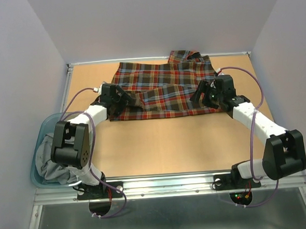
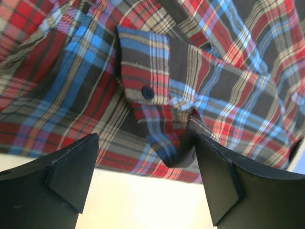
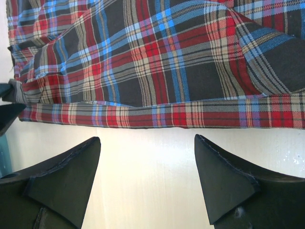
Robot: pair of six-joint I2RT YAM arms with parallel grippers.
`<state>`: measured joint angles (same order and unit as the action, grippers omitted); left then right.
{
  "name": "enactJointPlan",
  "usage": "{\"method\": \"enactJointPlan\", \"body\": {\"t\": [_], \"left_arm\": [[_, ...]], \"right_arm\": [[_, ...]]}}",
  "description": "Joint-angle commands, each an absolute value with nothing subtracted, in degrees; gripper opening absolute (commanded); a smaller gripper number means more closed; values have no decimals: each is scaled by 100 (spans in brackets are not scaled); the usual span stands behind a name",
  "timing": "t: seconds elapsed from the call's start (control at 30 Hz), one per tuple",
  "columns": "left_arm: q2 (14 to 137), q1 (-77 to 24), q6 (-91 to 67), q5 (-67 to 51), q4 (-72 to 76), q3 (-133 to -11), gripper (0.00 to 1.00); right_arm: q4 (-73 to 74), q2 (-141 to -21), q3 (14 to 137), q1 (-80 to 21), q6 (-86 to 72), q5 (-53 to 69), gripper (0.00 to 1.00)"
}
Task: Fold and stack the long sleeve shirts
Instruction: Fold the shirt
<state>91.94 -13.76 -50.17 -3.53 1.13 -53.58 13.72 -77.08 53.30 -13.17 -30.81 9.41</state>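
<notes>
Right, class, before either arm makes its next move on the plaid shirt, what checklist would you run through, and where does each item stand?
1. Left jaws open, holding nothing: ok.
2. Right jaws open, over bare table: ok.
3. Plaid shirt near hem straight: ok.
4. Cuff in the left wrist view, ahead of the jaws: ok.
5. Shirt squared up: not ok, cloth pokes out at its far edge.
6. Next shirt ready: cannot tell; grey cloth lies in the bin.
</notes>
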Motion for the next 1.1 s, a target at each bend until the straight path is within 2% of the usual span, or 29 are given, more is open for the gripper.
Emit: {"method": "enactJointPlan", "body": {"t": [0.0,0.27,0.53,0.57,0.6,0.63,0.67,0.73,0.77,0.8,0.83,0.87,1.07], "left_arm": [[9368,-1354,-5467,-404,615,-5765,90],[9650,-1354,-5440,-387,896,-5766,79],[9826,-1354,-5335,-290,905,-5713,61],[9844,-1354,-5300,-229,888,-5730,54],[9870,-1354,-5239,-202,862,-5748,52],[9922,-1354,-5108,-141,835,-5792,43],[9966,-1354,-4976,-106,835,-5792,43],[10089,-1354,-4582,-44,783,-5958,23],[10125,-1354,-4431,-35,774,-6002,22],[10186,-1354,-4282,-44,782,-6055,14],[10187,-1354,-4089,-44,782,-6108,12],[10187,-1354,-3791,-44,791,-6187,4],[9906,-1362,-2331,316,940,-6450,1]], "right_arm": [[1292,-7488,5186,-1283,-2953,826,84],[1292,-7418,5177,-1283,-2865,730,84],[1310,-7488,5221,-1274,-2830,738,84],[1310,-7488,5221,-1274,-2830,747,84],[1310,-7497,5221,-1274,-2830,738,84],[1301,-7506,5221,-1274,-2821,738,84],[1318,-7497,5221,-1283,-2821,721,84],[1310,-7506,5212,-1274,-2813,721,84],[1301,-7506,5212,-1283,-2813,721,84],[1309,-7515,5212,-1275,-2812,721,84],[1310,-7506,5212,-1274,-2812,712,84],[1318,-7506,5212,-1274,-2795,712,84],[1318,-7453,5212,-1274,-2707,589,84]]}}
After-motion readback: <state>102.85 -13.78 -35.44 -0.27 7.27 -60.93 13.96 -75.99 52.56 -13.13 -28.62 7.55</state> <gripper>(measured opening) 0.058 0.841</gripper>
